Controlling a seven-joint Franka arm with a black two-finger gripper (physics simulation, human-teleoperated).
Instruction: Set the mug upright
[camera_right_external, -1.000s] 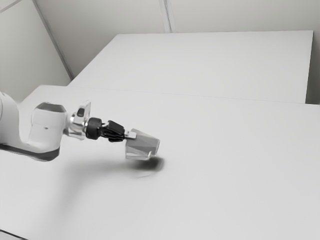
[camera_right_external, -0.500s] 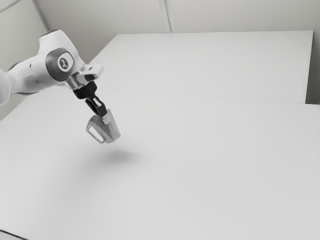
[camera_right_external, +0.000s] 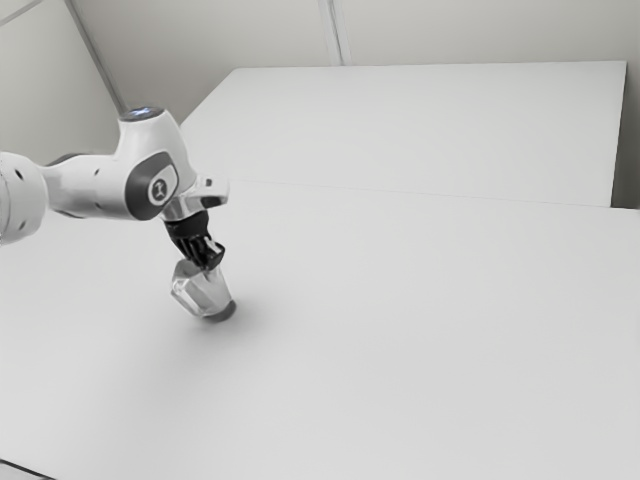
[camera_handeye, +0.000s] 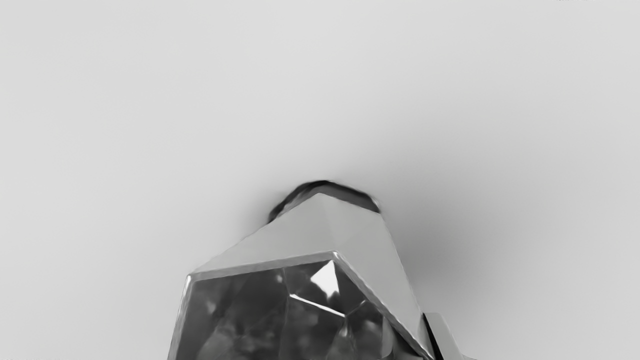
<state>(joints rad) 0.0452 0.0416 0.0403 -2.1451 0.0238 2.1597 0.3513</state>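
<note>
Pale tabletop (camera_right_external: 420, 350) beneath, the mug (camera_right_external: 206, 292) slants lengthwise, mouth up toward the exterior view's left, fingers (camera_handeye: 443, 336) pinching its wall.

Both views overlook the table (camera_right_external: 450, 350), the wrist's nearer.

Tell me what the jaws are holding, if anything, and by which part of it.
The mug, with the jaws pinching its wall at the rim.
</note>
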